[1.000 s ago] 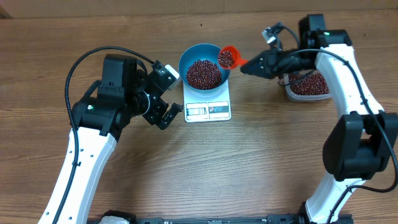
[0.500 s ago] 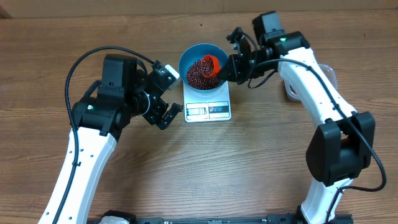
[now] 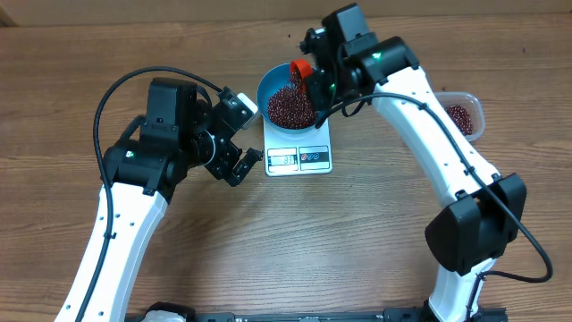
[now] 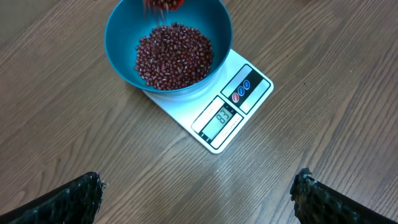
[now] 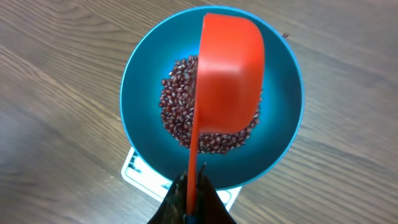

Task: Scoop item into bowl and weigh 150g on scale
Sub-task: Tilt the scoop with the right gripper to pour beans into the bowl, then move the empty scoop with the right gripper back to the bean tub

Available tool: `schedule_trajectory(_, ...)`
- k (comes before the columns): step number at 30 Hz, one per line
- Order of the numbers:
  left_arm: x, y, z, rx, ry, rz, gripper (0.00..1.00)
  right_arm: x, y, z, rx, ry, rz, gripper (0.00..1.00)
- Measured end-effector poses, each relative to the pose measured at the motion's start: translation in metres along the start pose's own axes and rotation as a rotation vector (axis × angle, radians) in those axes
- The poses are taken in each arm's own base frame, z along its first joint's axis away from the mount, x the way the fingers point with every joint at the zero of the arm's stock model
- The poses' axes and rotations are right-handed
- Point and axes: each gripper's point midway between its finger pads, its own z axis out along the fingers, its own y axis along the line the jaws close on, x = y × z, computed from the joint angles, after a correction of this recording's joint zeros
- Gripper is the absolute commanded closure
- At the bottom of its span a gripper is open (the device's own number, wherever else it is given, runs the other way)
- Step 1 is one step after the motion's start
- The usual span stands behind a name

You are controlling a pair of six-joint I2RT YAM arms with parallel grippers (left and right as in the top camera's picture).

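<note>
Orange scoop (image 5: 230,68), clamped by its handle in right tool (image 5: 193,199), tipped mouth-down over blue bowl (image 5: 283,93) of beans (image 4: 174,56) on scale (image 4: 249,84), near counter's (image 3: 375,250) far edge; left tool (image 4: 199,196) wide, empty.

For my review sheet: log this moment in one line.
right gripper: shut on red scoop, tipped over bowl | beans in bowl on scale | left gripper: open, beside scale

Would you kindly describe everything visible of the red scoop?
The red scoop looks like smooth, glossy plastic: a rounded cup on a thin, straight handle. It is tipped over, its back facing up, above the blue bowl and its beans; contact with them cannot be told. The fingers of the right gripper pinch the handle's end.
</note>
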Motion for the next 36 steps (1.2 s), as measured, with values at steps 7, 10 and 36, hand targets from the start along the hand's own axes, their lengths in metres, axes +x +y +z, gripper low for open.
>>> schedule_trajectory(7,0.000,0.000,0.000,0.000,0.000,0.000,0.00,0.002,0.001,-0.005,0.214,0.025,-0.140,0.96)
schedule_trajectory(10,0.000,0.000,0.000,0.000,0.000,-0.001,0.00,0.003,0.004,-0.006,0.279,0.035,-0.196,0.96)
schedule_trajectory(36,0.000,0.000,0.000,0.000,0.000,-0.001,0.01,0.020,-0.128,-0.146,0.365,-0.122,0.161,0.96)
